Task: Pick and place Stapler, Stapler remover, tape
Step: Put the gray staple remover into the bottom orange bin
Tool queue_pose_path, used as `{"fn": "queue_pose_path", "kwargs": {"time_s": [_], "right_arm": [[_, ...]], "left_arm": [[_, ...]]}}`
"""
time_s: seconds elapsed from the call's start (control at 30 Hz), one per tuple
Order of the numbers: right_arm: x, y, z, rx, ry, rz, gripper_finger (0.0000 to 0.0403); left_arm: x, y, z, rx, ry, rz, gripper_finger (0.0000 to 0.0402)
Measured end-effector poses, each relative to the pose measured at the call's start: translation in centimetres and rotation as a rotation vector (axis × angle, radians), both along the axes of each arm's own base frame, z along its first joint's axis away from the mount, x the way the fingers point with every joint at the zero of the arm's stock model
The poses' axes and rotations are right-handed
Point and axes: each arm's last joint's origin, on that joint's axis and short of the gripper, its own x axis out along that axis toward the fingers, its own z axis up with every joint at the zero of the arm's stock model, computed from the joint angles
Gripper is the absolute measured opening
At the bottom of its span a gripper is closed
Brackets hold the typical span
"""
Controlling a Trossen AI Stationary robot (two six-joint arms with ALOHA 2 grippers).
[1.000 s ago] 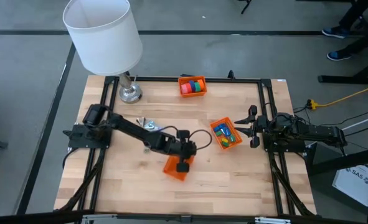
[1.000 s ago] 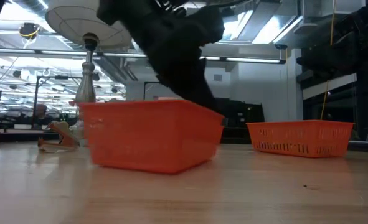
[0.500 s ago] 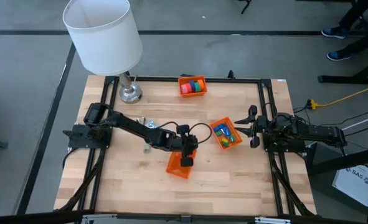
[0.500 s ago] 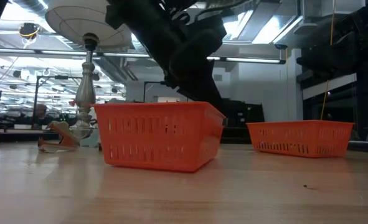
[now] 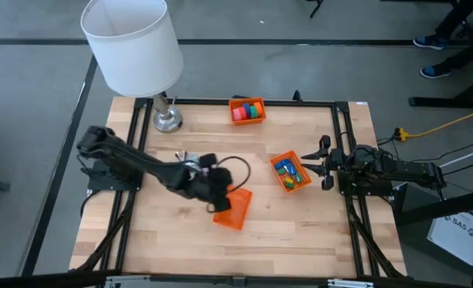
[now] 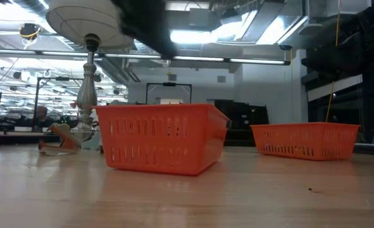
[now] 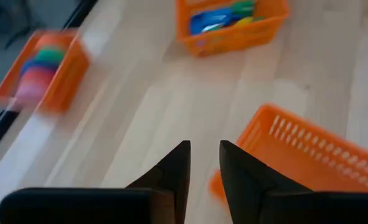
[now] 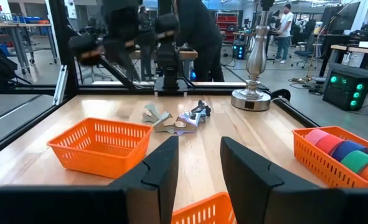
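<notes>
Table (image 5: 300, 232): pale wooden planks inside a dark metal frame; no writing can be read on it or on anything that stands on it.
Lamp (image 5: 132, 44): white shade on a silver stem and foot, at the far left corner of the table.
Empty basket (image 5: 233, 210): orange plastic lattice, near the table's middle, nothing visible inside; it stands flat on the wood in the low view (image 6: 161, 136).
Basket of blocks (image 5: 290, 172): orange, turned at an angle, holding small blue, green and yellow pieces, just in front of the right gripper.
Basket of tape (image 5: 247, 110): orange, at the table's far edge.
Tape (image 5: 249, 110): chunky rolls in red, pink, green and blue packed side by side in that basket; well apart from both grippers.
Metal pieces (image 8: 177, 118): a small grey and tan heap on the wood between lamp and empty basket; too small to name.
Left gripper (image 5: 218, 192): just beside the empty basket's left edge, fingers (image 7: 174, 171) a narrow gap apart, holding nothing.
Right gripper (image 5: 324, 166): at the table's right edge, fingers (image 8: 162, 168) parted, nothing between them.
</notes>
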Motion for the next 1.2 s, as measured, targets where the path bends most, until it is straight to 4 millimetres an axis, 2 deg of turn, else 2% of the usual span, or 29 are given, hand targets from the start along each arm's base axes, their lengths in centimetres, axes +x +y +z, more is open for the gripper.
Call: {"fn": "queue_pose_path", "kwargs": {"time_s": [0.13, 0.33, 0.47, 0.57, 0.67, 0.9, 1.2], "right_arm": [[0.0, 0.0, 0.0, 0.0, 0.0, 0.0, 0.0124], [0.0, 0.0, 0.0, 0.0, 0.0, 0.0, 0.0124], [0.0, 0.0, 0.0, 0.0, 0.0, 0.0, 0.0124], [0.0, 0.0, 0.0, 0.0, 0.0, 0.0, 0.0124], [0.0, 0.0, 0.0, 0.0, 0.0, 0.0, 0.0124], [0.0, 0.0, 0.0, 0.0, 0.0, 0.0, 0.0124], [0.0, 0.0, 0.0, 0.0, 0.0, 0.0, 0.0124]], "left_arm": [[-2.7, -0.3, 0.9, -0.06, 0.007, 0.159, 0.0086], [-4.1, -1.1, -0.3, -0.122, 0.065, 0.295, 0.0116], [-4.1, -1.1, -1.5, -0.179, 0.067, 0.439, 0.0145], [-3.7, -0.6, -2.4, -0.292, 0.054, 0.6, 0.0161], [-3.2, -0.2, -3.5, -0.364, 0.092, 0.685, 0.0173], [-2.3, 0.8, -5.4, -0.364, 0.169, 0.751, 0.0185], [-2.4, 1.7, -5.7, -0.354, 0.217, 0.804, 0.0185]]}}
